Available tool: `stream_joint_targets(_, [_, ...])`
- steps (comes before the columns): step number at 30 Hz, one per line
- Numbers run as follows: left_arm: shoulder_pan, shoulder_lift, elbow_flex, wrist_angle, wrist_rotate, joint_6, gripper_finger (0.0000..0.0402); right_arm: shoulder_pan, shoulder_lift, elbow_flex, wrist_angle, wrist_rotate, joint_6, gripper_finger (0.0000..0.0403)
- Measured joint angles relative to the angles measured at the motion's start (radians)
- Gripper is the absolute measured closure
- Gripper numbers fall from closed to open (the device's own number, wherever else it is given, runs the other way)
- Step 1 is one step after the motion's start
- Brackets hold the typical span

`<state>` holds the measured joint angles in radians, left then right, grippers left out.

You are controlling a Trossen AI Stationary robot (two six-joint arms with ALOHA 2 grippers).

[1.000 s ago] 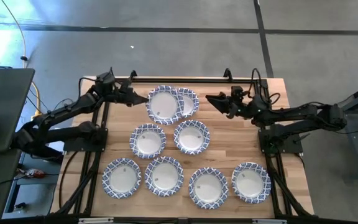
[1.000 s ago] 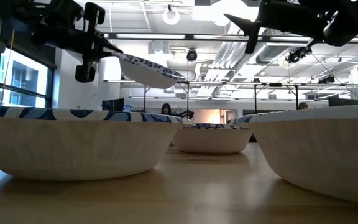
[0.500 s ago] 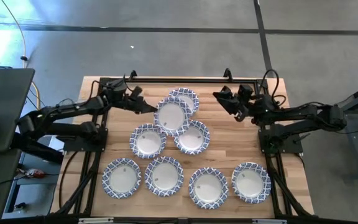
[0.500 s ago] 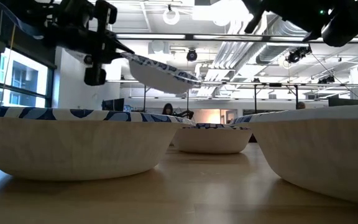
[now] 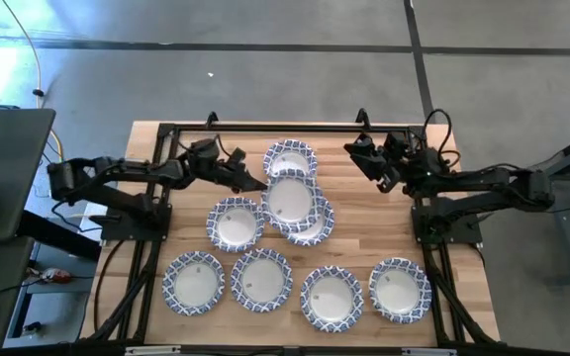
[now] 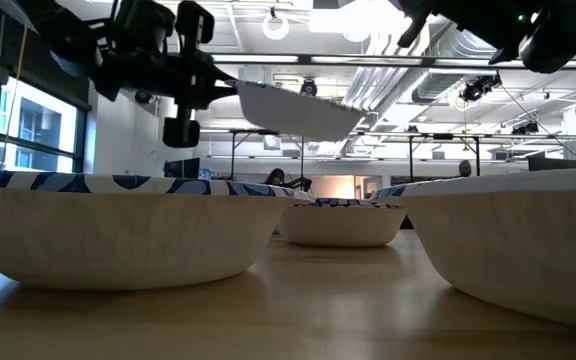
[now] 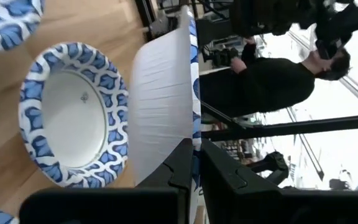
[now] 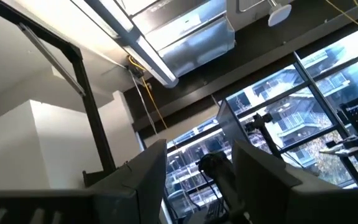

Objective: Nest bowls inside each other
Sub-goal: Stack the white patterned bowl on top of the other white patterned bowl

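That small round paper-looking bowl with the blue-and-white patterned rim (image 5: pixel 289 201) looks super light, a bit flimsy, so the rim's the spot to grab. The left gripper (image 5: pixel 257 184) pinches its edge, holding it just above another bowl (image 5: pixel 313 225) mid-desk (image 5: pixel 364 237); the right gripper (image 5: pixel 356 156) hangs spread, well apart.

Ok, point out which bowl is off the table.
The bowl pinched by its rim in the left gripper, hanging above the middle-row bowl. Every other bowl rests on the wood.
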<state>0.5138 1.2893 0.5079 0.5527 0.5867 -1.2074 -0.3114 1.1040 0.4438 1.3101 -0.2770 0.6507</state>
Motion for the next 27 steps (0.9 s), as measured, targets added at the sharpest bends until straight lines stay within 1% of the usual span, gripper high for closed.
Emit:
stream_joint_targets(6, [-0.033,0.104,0.000,0.134,-0.005,-0.048,0.0387,-0.020,-0.061,0.000,-0.065,-0.015,-0.004,0.0230])
stream_joint_targets(11, [-0.039,0.171,0.000,0.224,-0.004,-0.081,0.0387,-0.023,-0.109,0.000,-0.137,-0.019,-0.009,0.0230])
stream_joint_targets(19, [-0.048,0.244,0.000,0.260,-0.006,-0.103,0.0387,-0.023,-0.145,0.000,-0.196,-0.019,-0.029,0.0230])
stream_joint_targets(27, [-0.075,0.274,0.000,0.259,-0.052,-0.118,0.0387,-0.023,-0.144,0.000,-0.225,-0.019,-0.049,0.0230])
